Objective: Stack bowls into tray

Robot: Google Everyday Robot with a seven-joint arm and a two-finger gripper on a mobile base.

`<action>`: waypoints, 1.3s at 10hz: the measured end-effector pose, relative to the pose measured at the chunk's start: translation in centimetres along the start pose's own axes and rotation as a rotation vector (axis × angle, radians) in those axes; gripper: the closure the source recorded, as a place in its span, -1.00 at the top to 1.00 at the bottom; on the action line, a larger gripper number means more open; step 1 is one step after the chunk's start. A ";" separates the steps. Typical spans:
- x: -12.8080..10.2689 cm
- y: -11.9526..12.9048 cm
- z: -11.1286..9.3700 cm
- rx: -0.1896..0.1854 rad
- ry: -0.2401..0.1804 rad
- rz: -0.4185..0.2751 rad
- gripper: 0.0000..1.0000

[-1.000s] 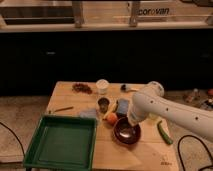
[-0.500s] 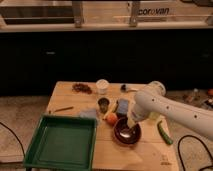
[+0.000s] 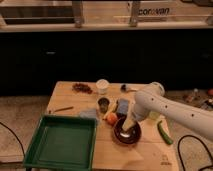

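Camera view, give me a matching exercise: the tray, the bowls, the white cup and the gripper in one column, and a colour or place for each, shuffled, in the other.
1. tray
2. bowls
3. white cup
4. gripper

A. white, near the far edge of the table
B. reaching into the bowls
C. green, at the table's near corner
D. dark reddish-brown, beside the tray

Pairs: 1-C, 2-D, 3-A, 4-B.

Light wooden worktop (image 3: 65,96) stands on a pale speckled floor (image 3: 22,112). Behind it, a long dark cabinet front (image 3: 75,55) under a pale ledge (image 3: 50,25). Black cables (image 3: 15,135) loop across floor at both sides. Lighting dim, warm
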 end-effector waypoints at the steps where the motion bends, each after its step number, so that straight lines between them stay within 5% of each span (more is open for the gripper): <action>1: 0.0 0.2 0.8 0.012 -0.005 -0.002 0.60; 8: -0.1 -0.3 5.4 0.090 -0.052 -0.020 0.59; 13: -1.3 -0.5 6.4 0.093 -0.064 -0.015 -0.33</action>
